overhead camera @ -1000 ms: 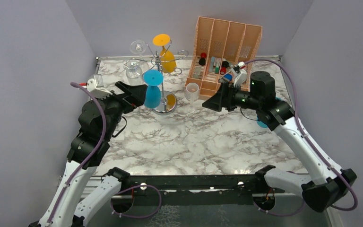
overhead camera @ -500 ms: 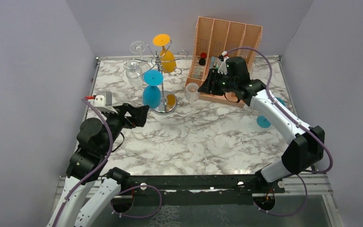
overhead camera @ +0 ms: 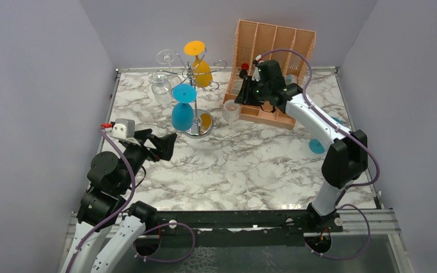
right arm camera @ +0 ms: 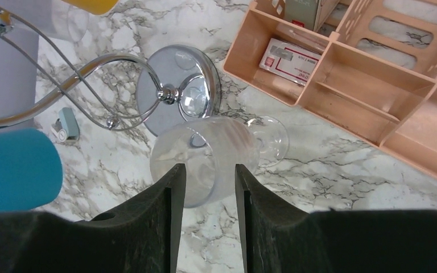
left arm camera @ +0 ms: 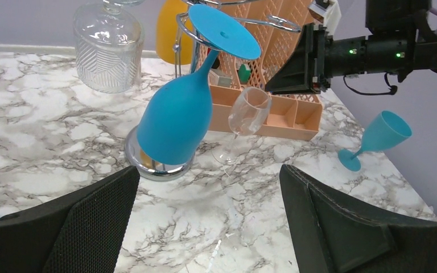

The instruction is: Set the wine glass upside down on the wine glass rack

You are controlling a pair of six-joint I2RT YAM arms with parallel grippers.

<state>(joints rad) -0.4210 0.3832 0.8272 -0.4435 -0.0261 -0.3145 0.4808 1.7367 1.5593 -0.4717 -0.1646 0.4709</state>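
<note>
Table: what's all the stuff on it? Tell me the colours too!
Wine glass rack: one, silver, back centre.
Hanging glasses: four, blue, orange, two clear; upside down on rack.
Clear wine glass: one, upright before the organiser.
Blue goblet: one, upright at right side.
Organiser: one, orange, back right, small items inside.
Table: one, white marble.
Left end effector: one, black, open, near rack.
Right end effector: one, black, closing, above clear wine glass.

- Wine glass (overhead camera: 231,110) — clear, standing on its foot (rim up), just right of the rack.
- Wine glass rack (overhead camera: 195,130) — silver wire stand, upright, shiny disc base.
</note>
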